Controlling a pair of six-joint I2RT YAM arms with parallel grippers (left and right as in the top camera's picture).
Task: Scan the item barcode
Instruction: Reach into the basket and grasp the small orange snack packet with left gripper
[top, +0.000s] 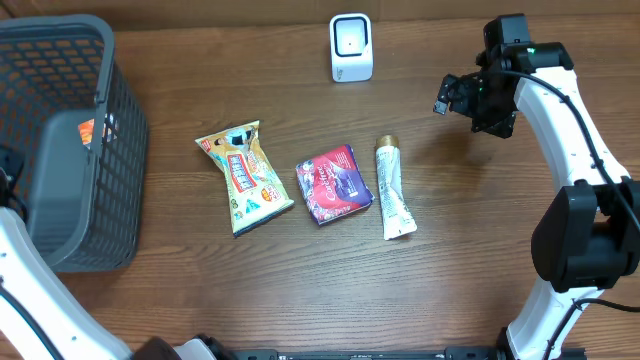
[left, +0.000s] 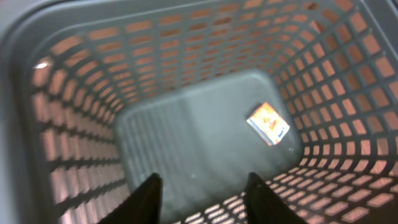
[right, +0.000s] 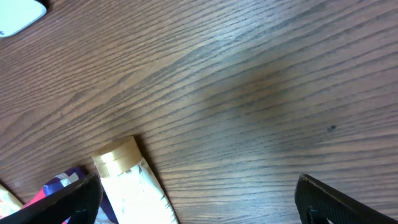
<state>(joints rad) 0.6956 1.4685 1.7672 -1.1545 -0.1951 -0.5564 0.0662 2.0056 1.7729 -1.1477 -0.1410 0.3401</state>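
At the near left, the left gripper (left: 202, 190) hung over the basket (left: 74, 93) and looked down into it. Its two fingers stood apart with nothing between them, so it was released and empty. Below it, on the basket floor, a small orange and white box (left: 268, 123) lay flat, close to one wall and apart from the fingers.

In the middle of the table (top: 480, 260) three items lay in a row, and no gripper touched them. A yellow bag (top: 243, 177) lay on the left and a red and purple packet (top: 334, 184) lay near it. A white tube (top: 392, 188) lay on the right, its gold cap pointing to the far side.

Farther on the right, the right gripper (right: 196, 202) hovered above bare wood beyond the cap, its fingers wide apart and holding nothing. At the far edge stood the white scanner (top: 351, 47), well apart from all the items.
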